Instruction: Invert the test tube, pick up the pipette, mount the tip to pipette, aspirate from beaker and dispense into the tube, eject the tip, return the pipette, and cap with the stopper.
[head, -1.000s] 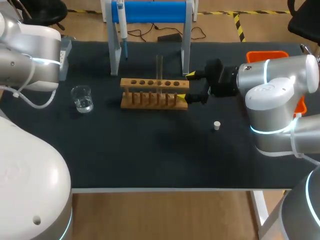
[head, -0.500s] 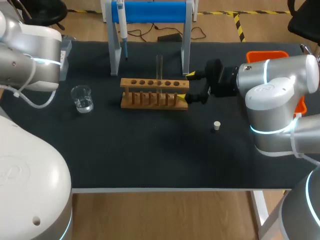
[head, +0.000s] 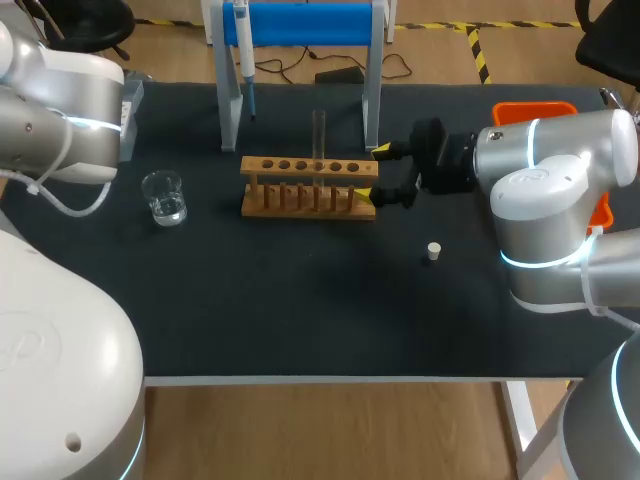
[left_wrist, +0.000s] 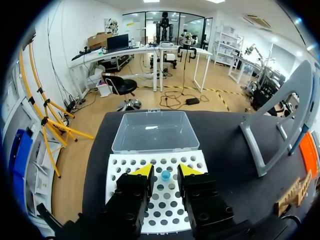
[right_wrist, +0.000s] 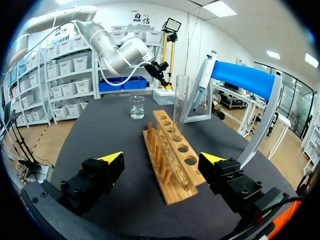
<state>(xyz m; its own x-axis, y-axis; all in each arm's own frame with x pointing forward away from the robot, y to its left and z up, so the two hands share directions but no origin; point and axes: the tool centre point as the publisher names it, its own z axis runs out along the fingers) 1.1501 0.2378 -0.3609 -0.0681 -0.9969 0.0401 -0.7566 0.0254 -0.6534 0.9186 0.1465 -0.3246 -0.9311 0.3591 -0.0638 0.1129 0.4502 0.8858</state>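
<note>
Looking from table centre, you have one pipette stand (head: 300, 22) at twelve, hanging one pipette (head: 243, 45) within reach. One rack (head: 310, 185) props one test tube (head: 319, 135) upright for filling. Your right gripper (head: 373, 172) straddles its three o'clock end, jaws released. Your left gripper (left_wrist: 165, 170), fingers parted and empty, hovers over one tip box (left_wrist: 197, 159) and one blue tip (left_wrist: 165, 175). One beaker (head: 164, 196) sits at ten, one stopper (head: 433, 251) at four.

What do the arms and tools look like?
The left arm and right arm are rounded silver-white shells with glowing blue joint rings; a white cable hangs off the left. The left tool and right tool are black, blocky, yellow-tipped.
</note>
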